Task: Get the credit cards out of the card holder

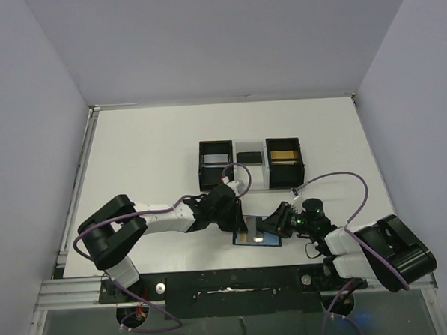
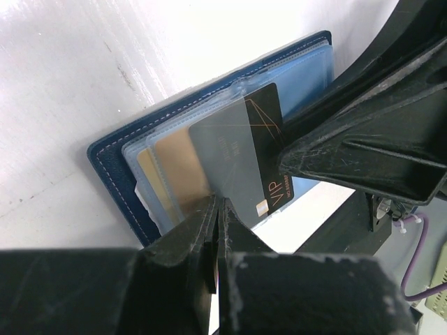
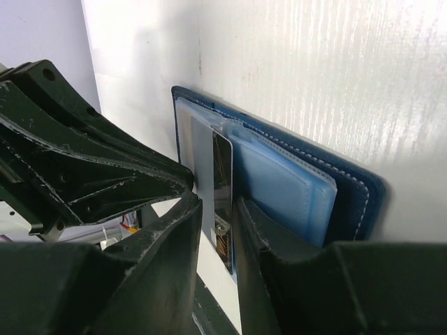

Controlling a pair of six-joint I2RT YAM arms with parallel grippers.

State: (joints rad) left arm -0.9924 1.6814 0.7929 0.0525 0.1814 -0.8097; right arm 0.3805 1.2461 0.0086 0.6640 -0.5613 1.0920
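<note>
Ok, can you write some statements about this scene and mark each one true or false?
1. The card holder lies open on the table. True.
2. A black VIP card sticks out of it. True.
3. The left end effector is wide open. False: it is shut.
4. The card holder is red. False: it is dark blue.
5. The right end effector is far from the cards. False: it straddles that card's edge.

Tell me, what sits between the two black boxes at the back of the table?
A white tray sits between the left box and the right box, with a small dark item lying in it. The overhead view shows this.
</note>
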